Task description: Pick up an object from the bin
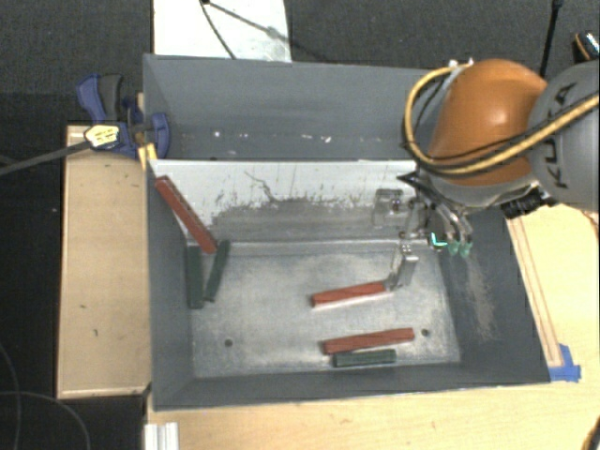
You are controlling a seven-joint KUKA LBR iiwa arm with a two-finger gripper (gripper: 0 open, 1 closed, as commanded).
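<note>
Watching this one from above the rig. The arm comes in from the right, with a big orange cover (487, 120) on the wrist and yellow cables (409, 120) looped around it. There's a small green bit (452, 245) tucked under the cover.

The end effector (404, 275) is down inside the grey metal bin (281, 111), low over the right half of the floor. Its tip sits right at the right-hand end of a flat red-brown stick (349, 296). That stick lies on the floor roughly mid-bin, slightly slanted, with its right end closer to the back wall. Whether the tip is touching the stick or just above it, I can't call from here. I also can't tell if the end effector is released or clenched.

Other stuff in the bin:
- A second red-brown stick (368, 341) lies near the front wall, with a dark green stick (364, 357) just beside it on the front side, the two lying parallel.
- A third red-brown stick (185, 216) slants along the left wall.
- At its lower end are an upright green stick (195, 275) and a tilted green stick (213, 270), close together against that same wall and well apart from the end effector.

The bin floor near the back wall is scuffed and scratched.
</note>
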